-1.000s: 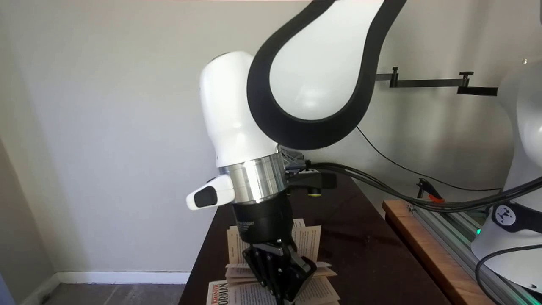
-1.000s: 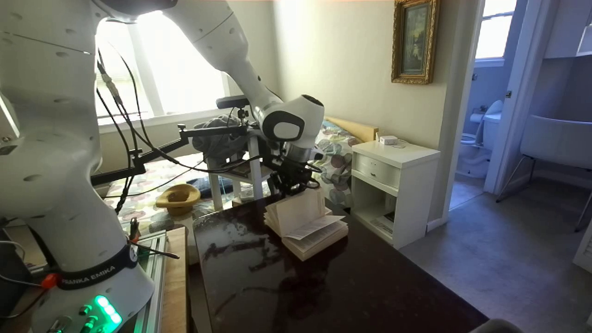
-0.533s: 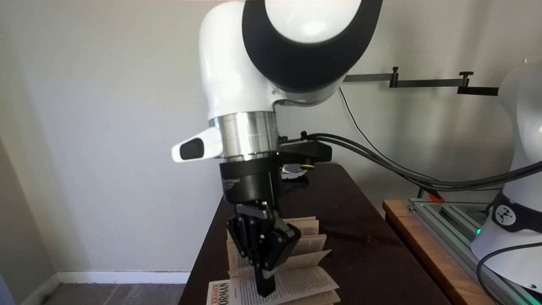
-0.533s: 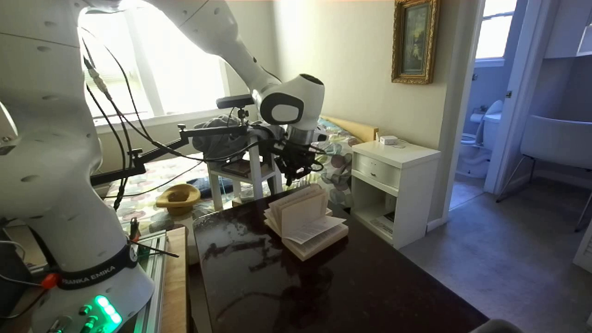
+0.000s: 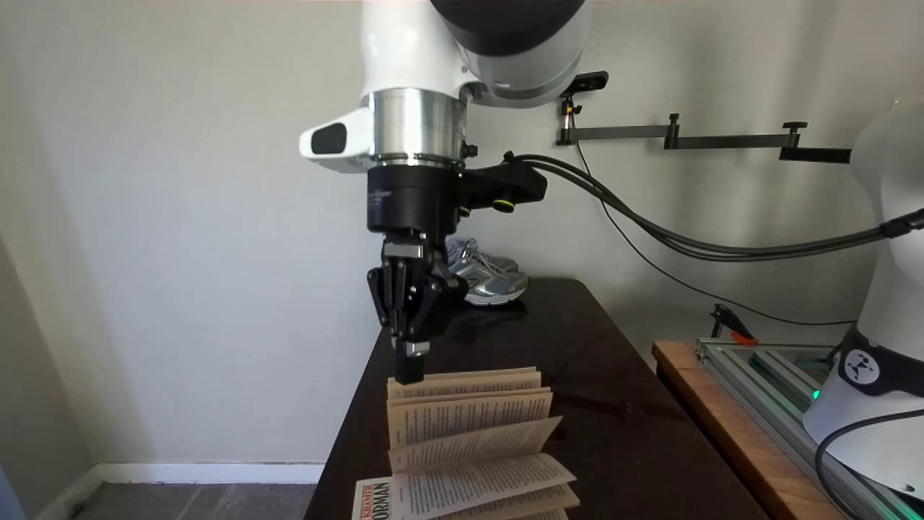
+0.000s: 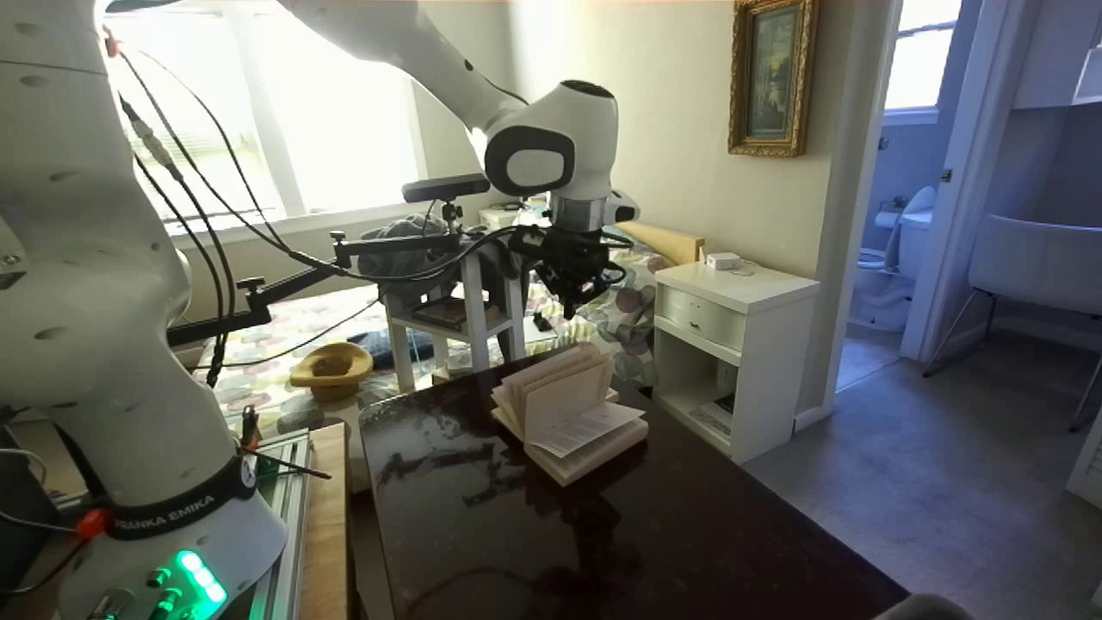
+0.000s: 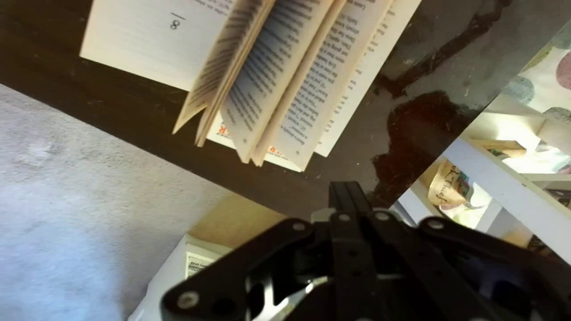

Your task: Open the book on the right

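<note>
The book (image 5: 469, 469) lies open on the dark table, its pale beige pages fanned apart, some standing up and others lying flatter. In an exterior view its open book block (image 6: 568, 418) shows a loose leaf jutting over the near half. A cream cover with red lettering (image 5: 372, 498) peeks out at the pages' edge; in the wrist view that cover (image 7: 281, 160) lies under them. Whether it belongs to the open book I cannot tell. My gripper (image 5: 409, 375) hangs above the book, apart from the pages. Its fingers meet in the wrist view, with nothing held in the gripper (image 7: 346, 189).
A pair of silver shoes (image 5: 487, 278) sits at the table's far end. Beside the table (image 6: 482, 534) stand a white nightstand (image 6: 723, 344) and a bed with a yellow hat (image 6: 331, 370). A black camera arm (image 6: 396, 245) and cables reach across near the arm.
My gripper has risen well clear of the pages and turned more upright, staying shut. Some pages that stood higher have settled into a wider fan.
</note>
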You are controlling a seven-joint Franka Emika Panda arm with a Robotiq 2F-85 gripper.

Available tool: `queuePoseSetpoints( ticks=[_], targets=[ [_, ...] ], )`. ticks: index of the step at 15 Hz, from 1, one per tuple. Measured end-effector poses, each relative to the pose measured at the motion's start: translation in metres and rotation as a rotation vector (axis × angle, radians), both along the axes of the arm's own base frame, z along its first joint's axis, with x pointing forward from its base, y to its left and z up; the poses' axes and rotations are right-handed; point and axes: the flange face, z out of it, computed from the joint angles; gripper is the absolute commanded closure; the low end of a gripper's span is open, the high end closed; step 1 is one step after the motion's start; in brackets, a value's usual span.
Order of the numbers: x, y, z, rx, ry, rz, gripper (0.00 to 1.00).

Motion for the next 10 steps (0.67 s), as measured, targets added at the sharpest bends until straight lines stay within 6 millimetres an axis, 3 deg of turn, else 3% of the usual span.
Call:
queuePoseSetpoints(
  ticks=[1, 2, 3, 10],
  targets=[
    [0.001, -0.010, 0.005, -0.003, -0.013, -0.023, 1.00],
    [0.000, -0.020, 0.009, -0.008, -0.025, -0.048, 0.74],
    [-0.001, -0.030, 0.013, -0.014, -0.034, -0.076, 0.73],
    [-0.025, -0.076, 0.039, -0.074, 0.001, -0.303, 0.26]
  ],
)
